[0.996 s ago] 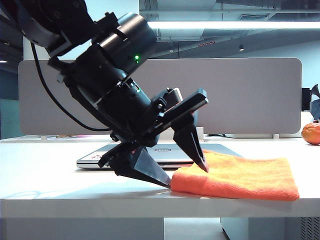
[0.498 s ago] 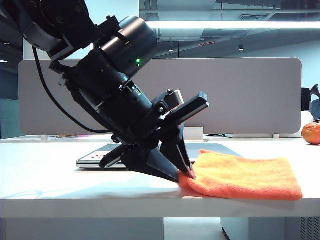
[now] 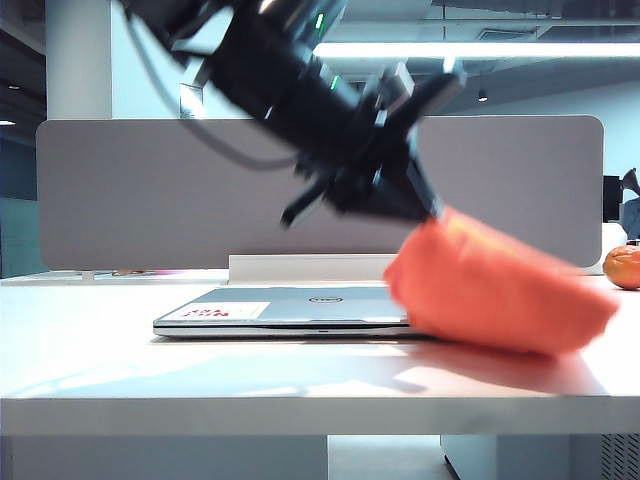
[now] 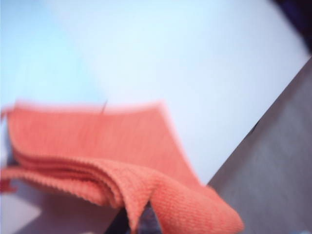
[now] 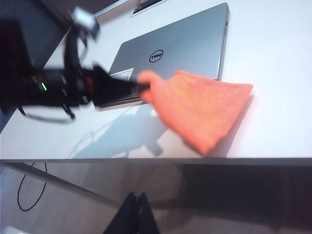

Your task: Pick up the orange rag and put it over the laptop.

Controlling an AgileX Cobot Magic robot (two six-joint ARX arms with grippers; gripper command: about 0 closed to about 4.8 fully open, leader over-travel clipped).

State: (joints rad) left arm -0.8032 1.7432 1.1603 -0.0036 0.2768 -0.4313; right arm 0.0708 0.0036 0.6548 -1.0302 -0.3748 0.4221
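The orange rag [image 3: 500, 290] hangs blurred from my left gripper [image 3: 430, 210], which is shut on its upper corner above the table, to the right of the laptop [image 3: 300, 305]. The rag's lower end reaches down to the table top. The left wrist view shows the folded rag [image 4: 97, 146] pinched in my left gripper [image 4: 140, 220]. The silver laptop [image 5: 185, 48] lies closed with its round logo up, and the rag [image 5: 200, 109] overlaps its near right corner. My right gripper [image 5: 138, 202] is shut on nothing, raised in front of the table's edge. The exterior view does not show it.
A round orange fruit [image 3: 622, 267] sits at the far right of the white table [image 3: 120, 380]. A grey partition [image 3: 130, 190] stands behind the laptop. A black cable [image 5: 29, 195] lies on the floor below the table.
My left gripper shut on the rag's left edge, then rose and swung to the right, lifting that end of the rag off the table. The laptop has not moved.
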